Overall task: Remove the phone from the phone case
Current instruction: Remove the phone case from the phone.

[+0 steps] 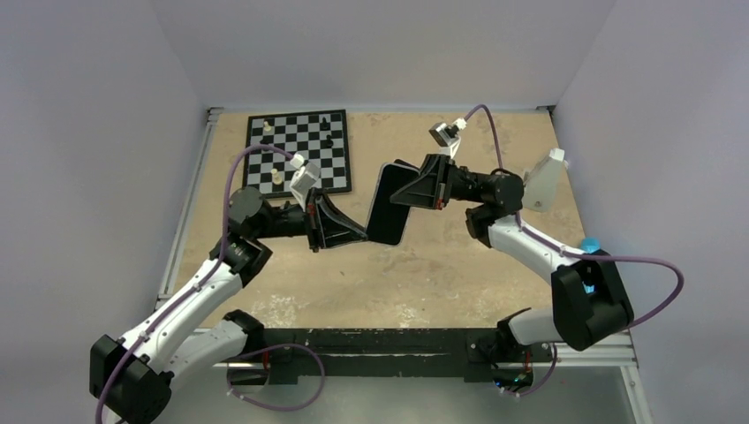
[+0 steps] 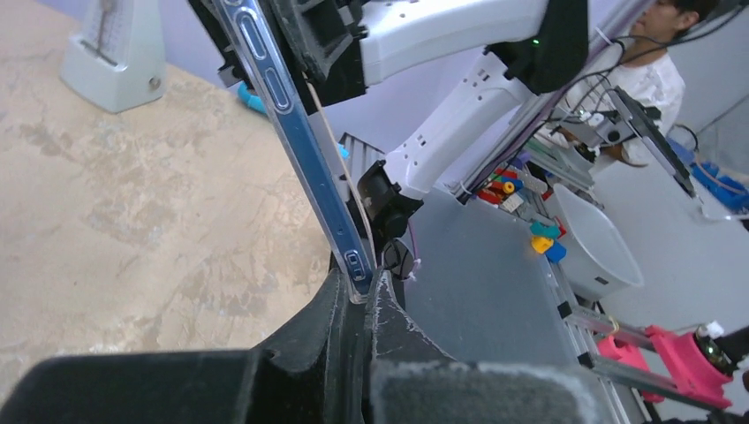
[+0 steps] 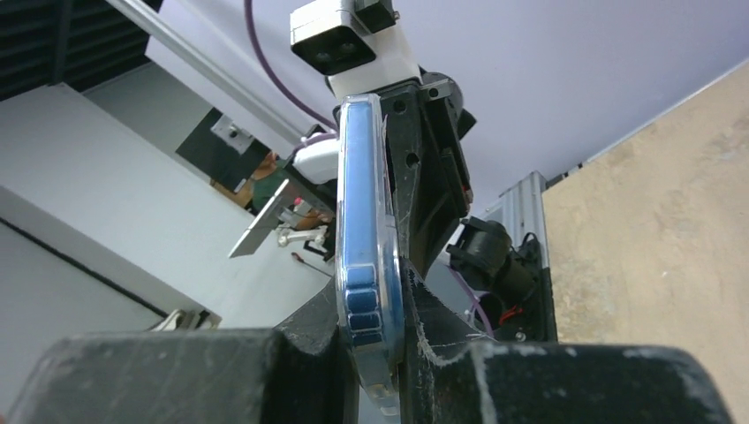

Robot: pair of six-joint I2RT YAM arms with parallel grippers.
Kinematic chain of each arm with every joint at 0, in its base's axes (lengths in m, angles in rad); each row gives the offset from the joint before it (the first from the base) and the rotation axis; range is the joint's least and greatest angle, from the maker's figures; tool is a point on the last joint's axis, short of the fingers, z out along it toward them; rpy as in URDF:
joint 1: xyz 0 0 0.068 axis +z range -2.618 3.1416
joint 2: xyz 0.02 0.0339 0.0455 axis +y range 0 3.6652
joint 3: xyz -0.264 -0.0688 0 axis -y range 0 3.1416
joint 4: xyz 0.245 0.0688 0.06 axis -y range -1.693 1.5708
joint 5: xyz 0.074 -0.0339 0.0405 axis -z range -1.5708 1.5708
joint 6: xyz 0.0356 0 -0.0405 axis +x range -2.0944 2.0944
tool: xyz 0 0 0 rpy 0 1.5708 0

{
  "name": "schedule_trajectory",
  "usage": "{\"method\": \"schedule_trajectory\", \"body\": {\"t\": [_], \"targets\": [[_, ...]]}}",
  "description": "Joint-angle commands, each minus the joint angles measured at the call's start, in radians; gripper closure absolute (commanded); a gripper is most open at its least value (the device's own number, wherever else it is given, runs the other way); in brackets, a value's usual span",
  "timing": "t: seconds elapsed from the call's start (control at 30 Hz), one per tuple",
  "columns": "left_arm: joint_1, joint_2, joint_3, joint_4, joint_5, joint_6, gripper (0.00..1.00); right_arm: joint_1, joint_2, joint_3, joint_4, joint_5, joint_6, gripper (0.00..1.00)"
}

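Note:
The phone (image 1: 389, 205) is held in mid-air above the table, dark screen up, between both arms. It sits inside the clear phone case (image 2: 346, 190), whose transparent edge wraps the rim. The rim looks blue in both wrist views. My left gripper (image 1: 364, 232) is shut on the near lower corner of the cased phone (image 2: 356, 265), with the fingertips (image 2: 340, 291) pinching it. My right gripper (image 1: 415, 190) is shut across the far end of the cased phone (image 3: 362, 238). The clear shell (image 3: 389, 265) lies against my right finger.
A chessboard (image 1: 298, 152) with a few pieces lies at the back left. A pale grey metronome-like object (image 1: 543, 181) stands at the right edge and also shows in the left wrist view (image 2: 115, 53). A small blue object (image 1: 589, 244) sits near the right arm.

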Motion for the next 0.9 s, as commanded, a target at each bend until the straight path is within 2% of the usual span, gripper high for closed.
{"method": "schedule_trajectory", "body": {"t": [0.0,0.13,0.27,0.53,0.7,0.77,0.87], "targets": [[-0.001,0.073,-0.052,0.215,0.041,0.098,1.0,0.036,0.005,0.038,0.309,0.063,0.382,1.0],[-0.001,0.09,-0.043,0.242,0.058,0.106,1.0,0.049,0.057,0.046,0.46,0.088,0.503,1.0],[-0.001,0.08,-0.005,0.102,0.032,0.209,1.0,0.076,0.086,0.056,0.526,0.104,0.559,1.0],[-0.001,0.099,0.029,-0.028,-0.051,0.299,1.0,0.087,0.08,0.063,0.528,0.112,0.573,1.0],[-0.001,0.116,0.051,-0.079,-0.165,0.309,1.0,0.093,0.081,0.073,0.528,0.118,0.579,1.0],[-0.001,0.118,0.071,-0.137,-0.21,0.308,1.0,0.092,0.083,0.075,0.524,0.124,0.573,1.0],[-0.001,0.114,0.074,-0.135,-0.28,0.24,1.0,0.096,0.091,0.078,0.525,0.136,0.541,1.0]]}}
